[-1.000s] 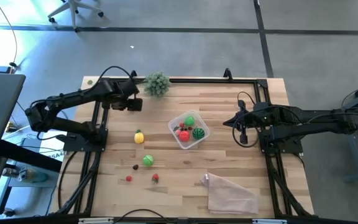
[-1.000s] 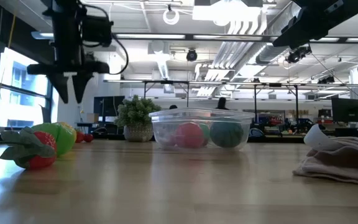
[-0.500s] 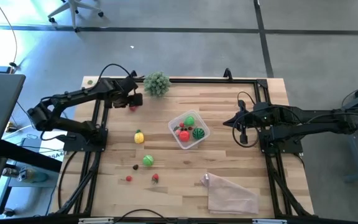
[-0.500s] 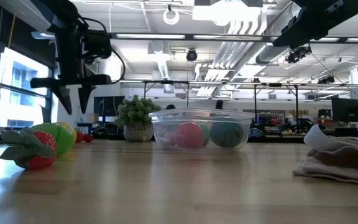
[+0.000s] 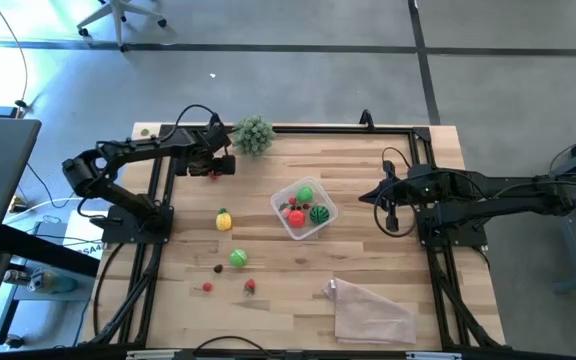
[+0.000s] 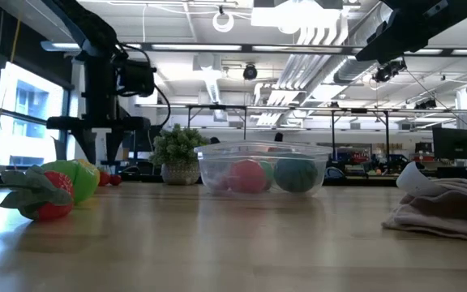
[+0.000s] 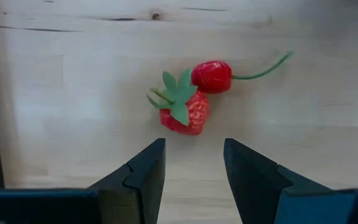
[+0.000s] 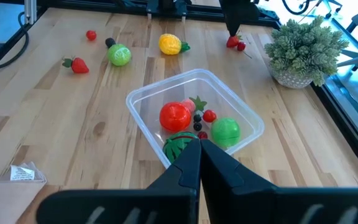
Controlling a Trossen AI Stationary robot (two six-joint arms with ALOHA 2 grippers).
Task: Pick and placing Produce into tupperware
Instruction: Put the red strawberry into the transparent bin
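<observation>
While poised above strawberry (image 7: 185, 115) and cherry (image 7: 212, 75) near desk (image 5: 368, 250) rear edge: left fingers (image 7: 143, 174) released. Right fingers (image 8: 213, 162) clenched, empty, beside tupperware (image 5: 304, 209) holding produce.

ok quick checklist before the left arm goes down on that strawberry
1. Left gripper fingers apart: ok, a clear gap shows in the left wrist view.
2. Strawberry lined up with that gap: ok, it lies just ahead of the fingertips.
3. Strawberry alone: not ok, a cherry touches it and could get caught or knocked.
4. Height above the table: ok, the fingertips are still a little above it.
5. Tupperware has room: ok, some produce inside, space left.
6. Right gripper out of the way: ok, shut, waiting near the tupperware on its own side.
</observation>
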